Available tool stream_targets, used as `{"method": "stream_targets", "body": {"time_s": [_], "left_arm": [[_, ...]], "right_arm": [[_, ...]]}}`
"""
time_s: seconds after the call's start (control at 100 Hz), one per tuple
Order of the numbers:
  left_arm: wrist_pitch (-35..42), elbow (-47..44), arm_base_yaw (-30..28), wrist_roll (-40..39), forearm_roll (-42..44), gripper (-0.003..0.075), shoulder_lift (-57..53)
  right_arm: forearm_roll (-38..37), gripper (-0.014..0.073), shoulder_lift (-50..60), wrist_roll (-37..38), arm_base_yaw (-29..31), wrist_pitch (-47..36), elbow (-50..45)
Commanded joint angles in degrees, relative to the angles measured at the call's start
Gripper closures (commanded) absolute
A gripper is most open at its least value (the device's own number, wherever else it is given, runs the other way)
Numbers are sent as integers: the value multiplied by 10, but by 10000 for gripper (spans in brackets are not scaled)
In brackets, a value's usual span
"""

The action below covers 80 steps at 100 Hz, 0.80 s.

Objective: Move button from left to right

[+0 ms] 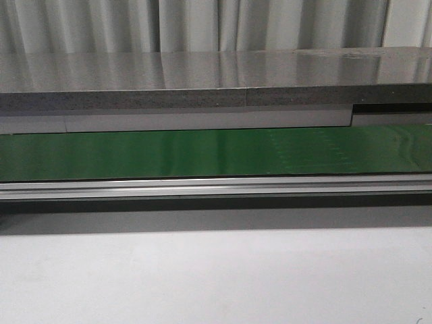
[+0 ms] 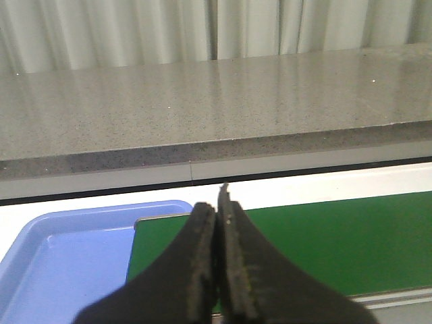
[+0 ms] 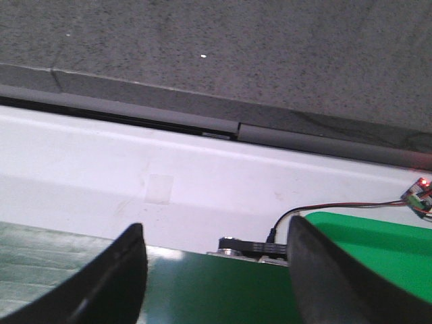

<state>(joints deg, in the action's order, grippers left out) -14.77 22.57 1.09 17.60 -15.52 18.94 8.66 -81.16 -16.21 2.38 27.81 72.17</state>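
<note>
The button is out of view in all three views. My left gripper (image 2: 217, 206) is shut, its black fingers pressed together with nothing between them, above the left end of the green conveyor belt (image 2: 304, 236) beside a blue tray (image 2: 61, 256). My right gripper (image 3: 216, 236) is open with an empty gap, over the right end of the belt (image 3: 216, 290). Neither gripper shows in the front view, where the belt (image 1: 202, 152) runs bare across the frame.
A grey stone ledge (image 1: 202, 81) runs behind the belt. A metal rail (image 1: 202, 187) borders the belt's front, with white tabletop (image 1: 202, 277) before it. A bright green tray (image 3: 378, 250), wires and a small circuit board (image 3: 420, 192) lie at the belt's right end.
</note>
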Motion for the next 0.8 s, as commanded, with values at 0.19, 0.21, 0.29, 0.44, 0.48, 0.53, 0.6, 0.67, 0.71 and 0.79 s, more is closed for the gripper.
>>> {"method": "stream_targets", "body": {"time_s": [0.19,0.21,0.29,0.44,0.48,0.53,0.6,0.67,0.71,0.79], "left_arm": [[47,16,5,0,-5,740,4],[47,16,5,0,-5,740,4],[47,16,5,0,-5,740,4],[47,16,5,0,-5,740,4],[47,16,5,0,-5,740,4],[47,16,5,0,-5,740,4],[47,16,5,0,-5,740,4],[47,16,5,0,-5,740,4],[47,16,5,0,-5,740,4],[48,16,5,0,-5,740,4]], "right_arm": [[20,136,172,1,-40,-150,-164],[20,136,186,1,-40,-157,-178],[22,136,242,1,-40,-171,-225],[22,136,342,1,-40,-175,-303],[22,136,371,1,-40,-175,-322],[23,136,406,1,-40,-175,-344],[29,136,456,1,-40,-170,-371],[35,136,503,1,-40,-160,-394],[37,136,530,1,-40,-149,-404],[37,136,573,1,-40,-129,-422]]}}
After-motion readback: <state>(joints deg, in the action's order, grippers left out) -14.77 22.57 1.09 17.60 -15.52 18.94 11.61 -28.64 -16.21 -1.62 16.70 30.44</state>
